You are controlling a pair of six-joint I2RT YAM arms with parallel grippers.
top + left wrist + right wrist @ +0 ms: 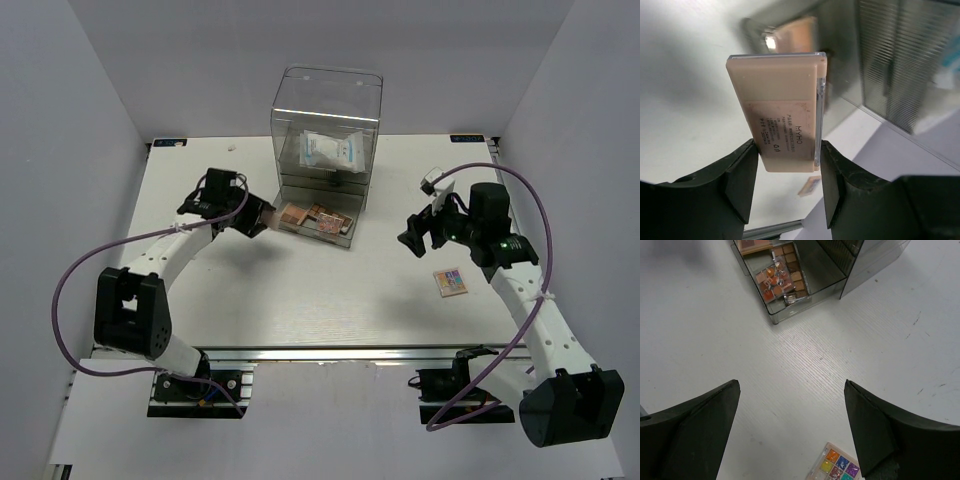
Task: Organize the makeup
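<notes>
My left gripper [262, 222] [789, 165] is shut on a long narrow beige palette [782, 110], held back side up just left of the open bottom drawer [345, 238] of the clear acrylic box [328, 105]. Brown and pink palettes [318, 218] [781, 279] lie in that drawer. A white blue-printed packet [334, 151] sits in the compartment above. My right gripper [415, 240] [790, 390] is open and empty above the table. A multicoloured palette [450, 282] [836, 465] lies on the table just near it. The round black pot is not in view.
The white table [300, 290] is walled in by grey panels at the left, right and back. The pulled-out drawer juts toward the table's middle, between the two grippers.
</notes>
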